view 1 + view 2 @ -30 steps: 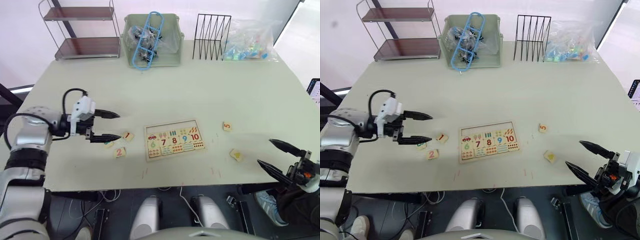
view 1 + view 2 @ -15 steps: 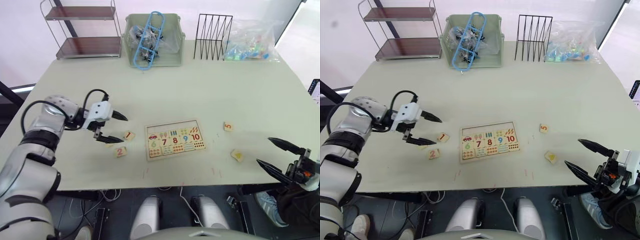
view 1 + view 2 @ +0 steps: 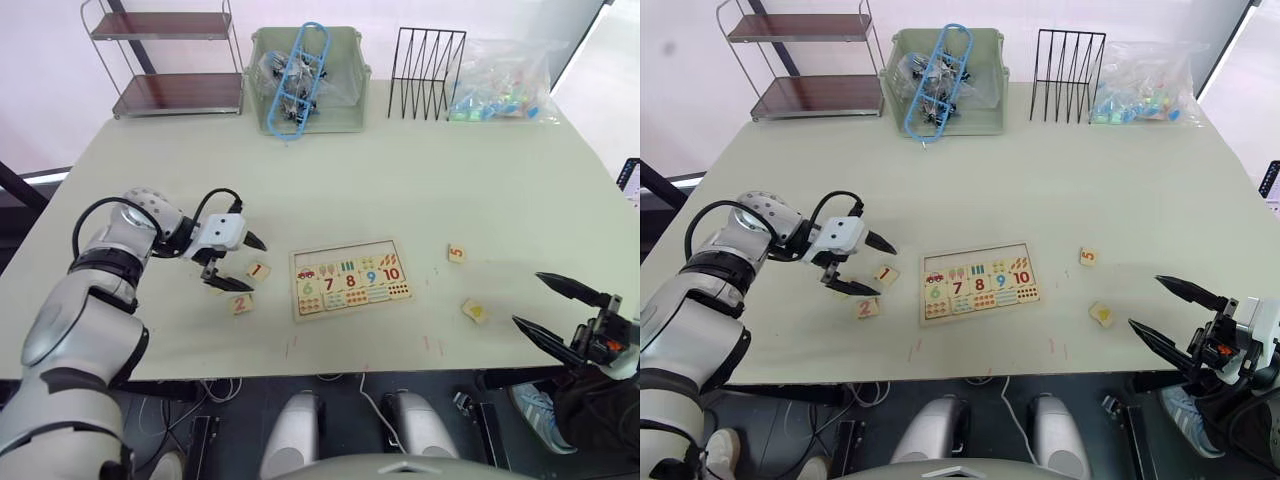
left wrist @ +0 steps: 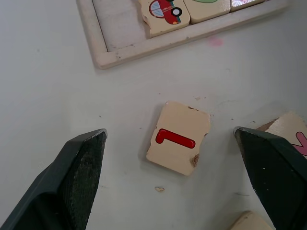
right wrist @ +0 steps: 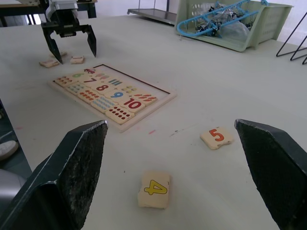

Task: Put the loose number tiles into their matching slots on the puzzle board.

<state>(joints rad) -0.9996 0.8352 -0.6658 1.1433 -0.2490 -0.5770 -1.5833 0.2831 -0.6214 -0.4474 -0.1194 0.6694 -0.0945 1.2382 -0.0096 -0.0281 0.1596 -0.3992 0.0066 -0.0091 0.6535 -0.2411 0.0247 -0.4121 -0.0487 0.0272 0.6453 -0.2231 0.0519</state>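
Overhead, I have the left gripper (image 3: 243,262) spread wide just at 9 o'clock of the puzzle board (image 3: 349,279), straddling the "1" tile (image 3: 258,270), with the "2" tile (image 3: 240,304) at 6 o'clock of it. Left wrist: that "1" tile (image 4: 178,138) lies flat between my fingertips (image 4: 84,165), untouched. Right wrist: jaws apart, the "4" tile (image 5: 154,189) and "5" tile (image 5: 216,137) lying loose on the table (image 5: 201,81).

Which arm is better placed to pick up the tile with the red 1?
Left. The left gripper is open with its fingers on either side of the 1 tile; the right gripper is across the puzzle board.
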